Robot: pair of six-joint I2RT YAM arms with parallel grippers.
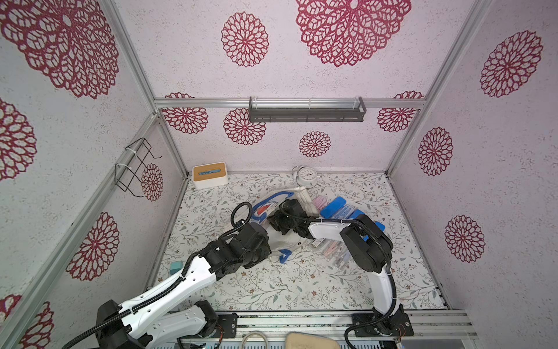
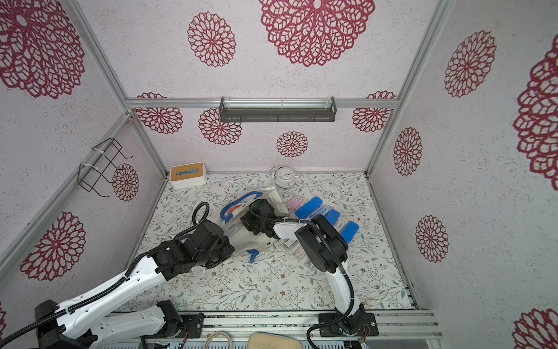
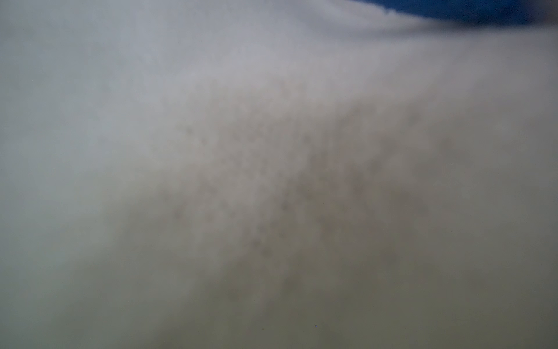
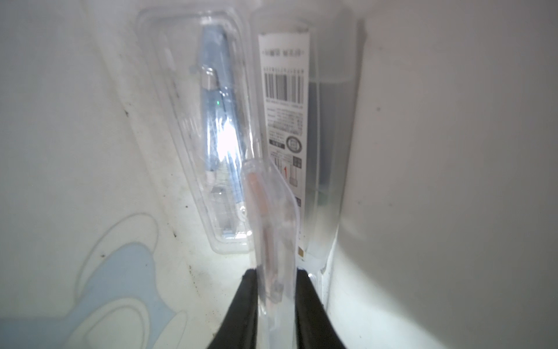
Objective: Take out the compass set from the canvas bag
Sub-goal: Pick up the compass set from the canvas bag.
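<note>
Fig.: We show the soft off-white canvas bag [image 1: 285, 240] w/ bright blue strap handles, lying near the centre of the floral-patterned surface [image 1: 271, 287] in both top views. The right arm [image 1: 326, 231] extends into the bag's mouth. The right end effector [image 4: 276, 273] is inside, jaws narrow, w/ both black fingers [image 4: 241, 308] against the sides of the compass set [image 4: 271, 217]. The set is a clear hard-plastic case w/ an orange-pink instrument in it, standing on edge. Deeper in the bag, just beside it, lie a clear blister case [image 4: 217, 136] w/ a blue instrument and a barcode-labelled case [image 4: 285, 105]. The left arm [image 1: 196, 275] leans over the bag's left side. The left end effector is hidden under the wrist, and its cam. shows blurred pale cloth [image 3: 271, 151] and a bit of blue at the top right. It is closed, but we cannot tell whether it pinches anything. Outside the bag, on its right, are blue oblong cases [image 1: 333, 208] and clear cases [image 1: 332, 250], partly under the right arm.
</note>
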